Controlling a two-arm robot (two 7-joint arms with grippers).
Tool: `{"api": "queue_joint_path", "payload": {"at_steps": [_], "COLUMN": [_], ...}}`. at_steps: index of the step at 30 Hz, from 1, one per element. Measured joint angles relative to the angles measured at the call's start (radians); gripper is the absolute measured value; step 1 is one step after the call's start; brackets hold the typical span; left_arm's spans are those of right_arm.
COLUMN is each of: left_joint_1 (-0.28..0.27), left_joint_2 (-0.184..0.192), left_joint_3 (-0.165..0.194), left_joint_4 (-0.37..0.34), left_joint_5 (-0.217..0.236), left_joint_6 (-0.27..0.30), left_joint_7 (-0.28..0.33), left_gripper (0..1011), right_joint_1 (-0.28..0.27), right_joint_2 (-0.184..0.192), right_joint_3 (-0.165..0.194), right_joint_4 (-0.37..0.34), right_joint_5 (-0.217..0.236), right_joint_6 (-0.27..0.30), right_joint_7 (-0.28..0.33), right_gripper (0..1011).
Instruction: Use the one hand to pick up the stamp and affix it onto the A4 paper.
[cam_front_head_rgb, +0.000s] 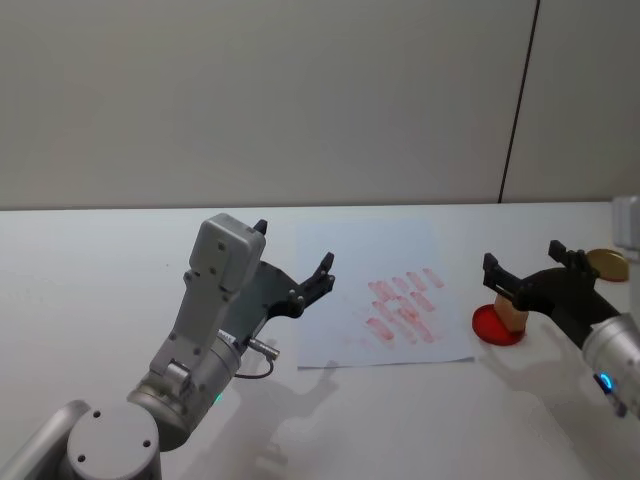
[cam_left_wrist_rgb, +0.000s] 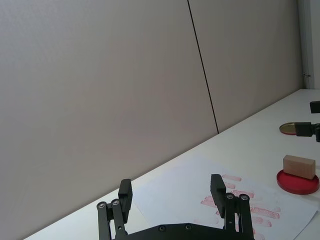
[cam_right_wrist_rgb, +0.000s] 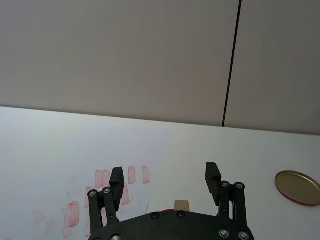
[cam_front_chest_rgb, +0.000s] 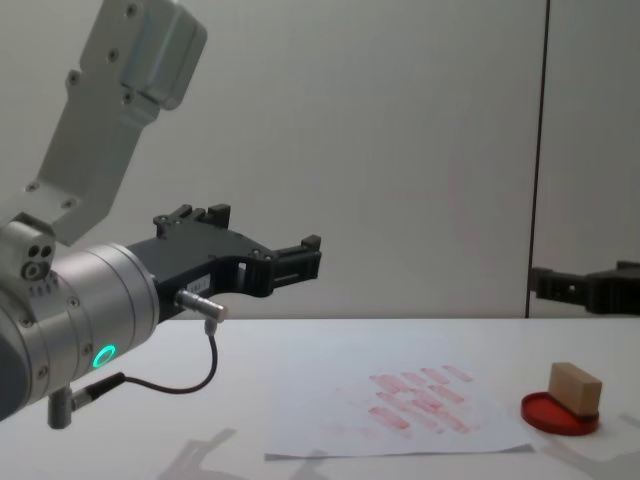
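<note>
Light-tan wood marks the stamp (cam_front_chest_rgb: 574, 388), a small block resting on top of the round red ink pad (cam_front_chest_rgb: 560, 414) with nothing gripping it. The right gripper (cam_right_wrist_rgb: 165, 174), on the wrist with the blue light, hangs in the air above the pad. Its jaws are released and spread wide with nothing between them, and the right wrist view shows the block's top low between its two fingers. The A4 paper (cam_front_head_rgb: 385, 290) lies flat just to the left of the pad, with a cluster of pinkish-red prints on the part nearest the pad. A gold-coloured round lid (cam_right_wrist_rgb: 298, 187) lies to the right of the pad and a little beyond it. The left gripper (cam_left_wrist_rgb: 171, 185), green-lit, is raised well to the left of the pad, over the paper's left edge, with its jaws also apart and empty; it looks idle. The step in hand appears to be the approach before the pick-up. Next, the right gripper would need to lower until its fingers flank the block, then close on its sides. It would then lift the stamp clear of the pad, carry it left over the sheet and press it down on a bare patch.
</note>
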Motion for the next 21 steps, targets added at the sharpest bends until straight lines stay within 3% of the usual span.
{"api": "queue_joint_path", "payload": {"at_steps": [13, 21], "left_joint_1": [0.0, 0.0], "left_joint_2": [0.0, 0.0], "left_joint_3": [0.0, 0.0], "left_joint_4": [0.0, 0.0], "left_joint_5": [0.0, 0.0], "left_joint_6": [0.0, 0.0], "left_joint_7": [0.0, 0.0], "left_gripper": [993, 993], "right_joint_1": [0.076, 0.104], "right_joint_2": [-0.043, -0.059], "right_joint_3": [-0.004, -0.003], "right_joint_4": [0.073, 0.114], "right_joint_5": [0.012, 0.02], "right_joint_6": [0.125, 0.17], "right_joint_7": [-0.045, -0.057], "right_gripper": [1001, 1001]}}
